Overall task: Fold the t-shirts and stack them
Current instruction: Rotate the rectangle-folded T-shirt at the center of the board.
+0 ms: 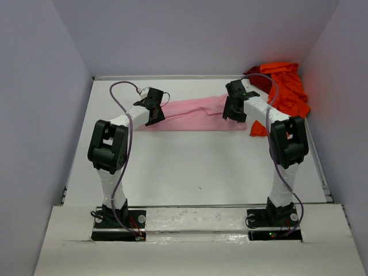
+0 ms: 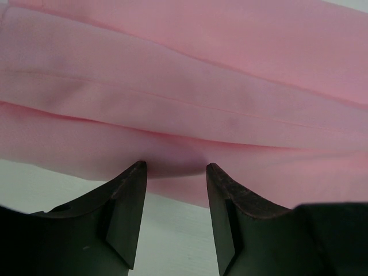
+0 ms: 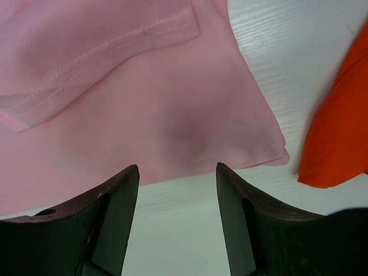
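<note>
Light pink cloth t-shirt (image 1: 192, 115) lies as a folded strip on far side of white table (image 1: 195, 172). Left gripper (image 2: 175, 167) & right gripper (image 3: 177, 168) are both part-open and empty, at its near hem. Pinch all layers, lift evenly w/o dragging.

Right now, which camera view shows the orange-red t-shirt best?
The top external view: it shows the orange-red t-shirt almost whole, crumpled at the far right. The right wrist view catches only one edge of it. The left wrist view shows only the pink t-shirt.
</note>
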You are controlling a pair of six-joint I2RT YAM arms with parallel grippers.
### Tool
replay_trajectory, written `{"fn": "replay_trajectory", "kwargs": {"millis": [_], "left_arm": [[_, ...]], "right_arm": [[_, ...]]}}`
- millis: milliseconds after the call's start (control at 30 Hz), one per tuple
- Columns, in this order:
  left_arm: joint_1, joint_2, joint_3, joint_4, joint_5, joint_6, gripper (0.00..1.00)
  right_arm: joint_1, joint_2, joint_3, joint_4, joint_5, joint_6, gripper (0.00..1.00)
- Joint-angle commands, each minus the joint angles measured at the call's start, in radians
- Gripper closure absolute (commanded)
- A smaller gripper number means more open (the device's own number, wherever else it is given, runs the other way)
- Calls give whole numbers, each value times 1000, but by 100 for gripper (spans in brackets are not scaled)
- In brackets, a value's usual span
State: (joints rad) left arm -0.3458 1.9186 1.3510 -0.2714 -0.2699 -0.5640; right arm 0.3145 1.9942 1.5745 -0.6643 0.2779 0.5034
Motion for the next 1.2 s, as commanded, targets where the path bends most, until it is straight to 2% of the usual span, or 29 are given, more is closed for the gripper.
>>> {"fn": "replay_trajectory", "kwargs": {"millis": [0, 267, 467, 700, 933, 1167], "left_arm": [[7, 17, 54, 34, -20, 52, 45], [27, 66, 74, 55, -43, 111, 45], [56, 72, 36, 69, -29, 153, 45], [64, 45, -19, 34, 24, 119, 46], [44, -62, -133, 14, 50, 108, 46], [-33, -142, -262, 9, 89, 64, 46]], "right_arm": [[0, 0, 22, 65, -9, -2, 39], [0, 34, 7, 69, -14, -3, 39], [0, 103, 36, 62, -74, 20, 40], [0, 239, 185, 9, -172, 50, 40], [0, 302, 323, -11, -213, 54, 41], [0, 371, 453, -27, -310, 46, 41]]}}
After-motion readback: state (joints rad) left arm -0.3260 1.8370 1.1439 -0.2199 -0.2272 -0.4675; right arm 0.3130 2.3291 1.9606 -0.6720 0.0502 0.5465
